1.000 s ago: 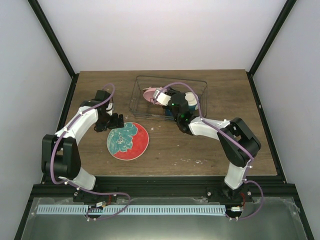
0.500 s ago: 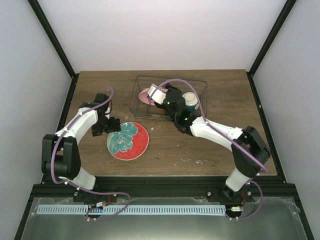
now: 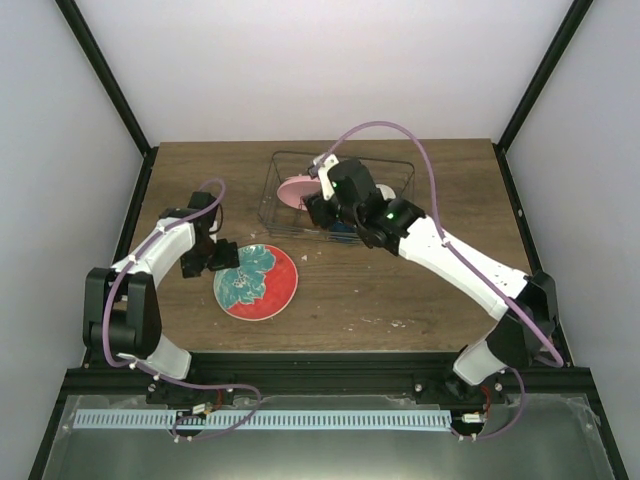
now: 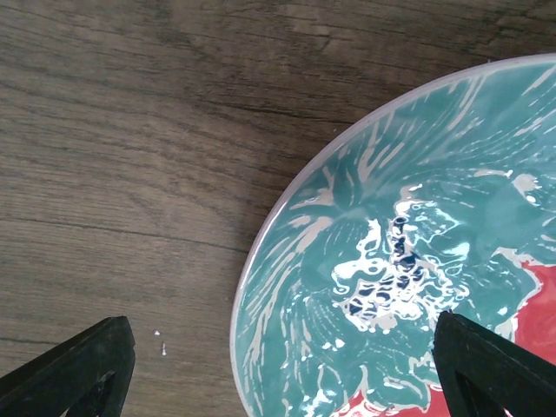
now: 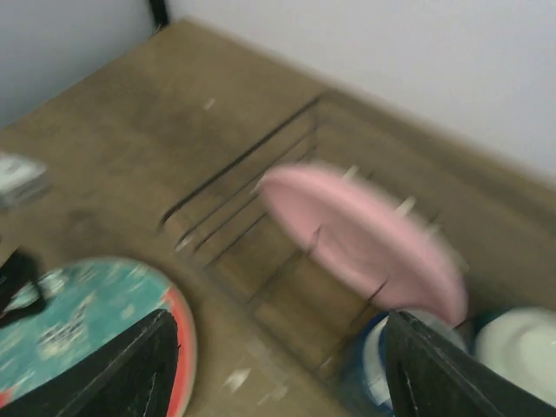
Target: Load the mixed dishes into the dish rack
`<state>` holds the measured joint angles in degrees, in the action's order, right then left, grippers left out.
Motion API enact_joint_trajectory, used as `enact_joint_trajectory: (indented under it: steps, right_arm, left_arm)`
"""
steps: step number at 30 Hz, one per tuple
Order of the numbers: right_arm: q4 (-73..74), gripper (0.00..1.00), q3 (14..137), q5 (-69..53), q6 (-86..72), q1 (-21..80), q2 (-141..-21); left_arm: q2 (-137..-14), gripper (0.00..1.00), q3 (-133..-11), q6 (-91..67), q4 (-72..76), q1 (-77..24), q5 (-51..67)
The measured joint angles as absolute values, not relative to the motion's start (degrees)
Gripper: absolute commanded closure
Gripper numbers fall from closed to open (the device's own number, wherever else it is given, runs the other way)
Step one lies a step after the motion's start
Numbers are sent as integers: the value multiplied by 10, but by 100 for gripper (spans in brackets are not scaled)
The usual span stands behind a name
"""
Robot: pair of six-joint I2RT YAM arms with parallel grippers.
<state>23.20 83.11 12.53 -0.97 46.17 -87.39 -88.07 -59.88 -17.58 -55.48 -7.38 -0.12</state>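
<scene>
Though both arms reach out from the near edge of the wooden table [image 3: 400, 300], neither one carries anything. Closest in, a round plate [image 3: 256, 282] with a teal flower face and a red border lies flat on the bare wood. The left gripper [image 3: 222, 258] hangs low just over its left edge. Its jaws are spread wide, and in the wrist view the rim curves between the two dark fingertips [image 4: 74, 369] without touching either.

Farther back stands the dish rack [image 3: 272, 208], a dark wire basket. The right gripper [image 3: 314, 208] hovers over its front left part, jaws apart and empty. Inside, the pink plate [image 5: 365, 239] stands on edge, leaning among the divider wires at the left end. To its right, low in the rack, sits the blue mug [image 5: 372, 358], and beside that the cream bowl [image 5: 519, 346]. The right wrist view is blurred, so their exact compartments cannot be told.
</scene>
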Motion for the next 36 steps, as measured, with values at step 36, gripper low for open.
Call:
enact_joint_trajectory:
  steps: [36]
  right_arm:
    - [189,22,689,-338,-294,418,-1117]
  left_arm:
    - [-919,10,-574,-148,-472,-74,79]
